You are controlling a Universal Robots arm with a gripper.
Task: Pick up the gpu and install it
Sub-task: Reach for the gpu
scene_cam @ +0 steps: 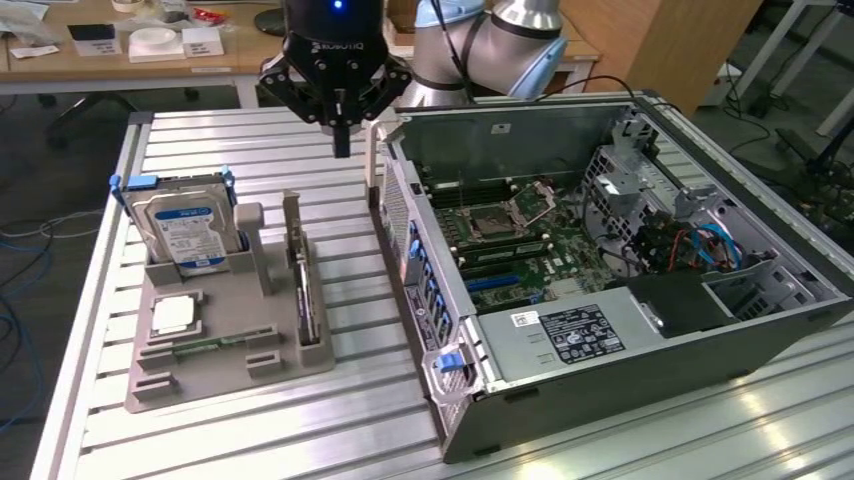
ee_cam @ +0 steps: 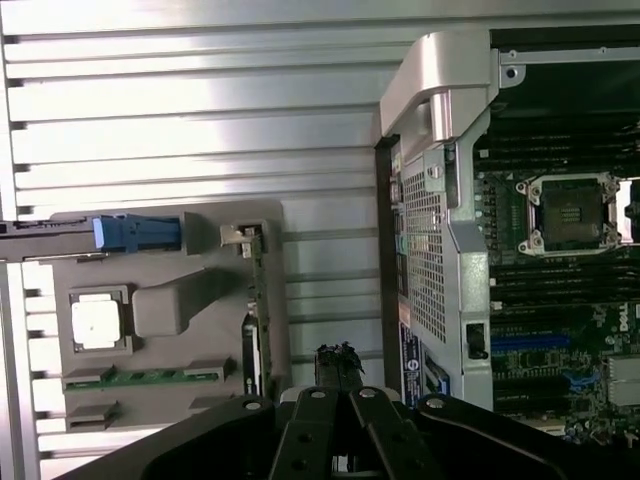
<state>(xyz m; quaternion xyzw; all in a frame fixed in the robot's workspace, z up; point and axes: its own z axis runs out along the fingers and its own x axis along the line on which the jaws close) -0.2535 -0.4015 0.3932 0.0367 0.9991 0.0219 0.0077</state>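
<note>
Exterior view
- Gripper (scene_cam: 343, 143): is hanging above the table (scene_cam: 240, 430), its fingers pressing together into a single tip, gripping nothing and touching nothing.
- Gripper's place: is hovering over the strip of table between the tray (scene_cam: 220, 300) and the case (scene_cam: 694, 360), near the case's far corner.
- Gpu (scene_cam: 306, 290): is standing on edge in a slot of the tray, along the side nearest the case, well apart from the gripper.
- Drive (scene_cam: 187, 225): is standing upright at the tray's far end, to the exterior view's left of the gpu.
- CPU (scene_cam: 174, 315): is lying flat in a tray pocket.
- Case: is lying open on its side at the exterior view's right, showing the board (scene_cam: 534, 250).

Wrist view
- Gripper (ee_cam: 338, 355): is keeping both fingers closed against each other, with nothing between them.
- Gripper's place: is pointing down at bare table (ee_cam: 200, 100) between the tray (ee_cam: 200, 262) and the case (ee_cam: 430, 260).
- Gpu (ee_cam: 256, 330): is sitting edge-up in its tray slot, near the fingertips but not touching them.
- CPU (ee_cam: 97, 322): is resting in its pocket, on the far side of the gpu from the gripper.
</note>
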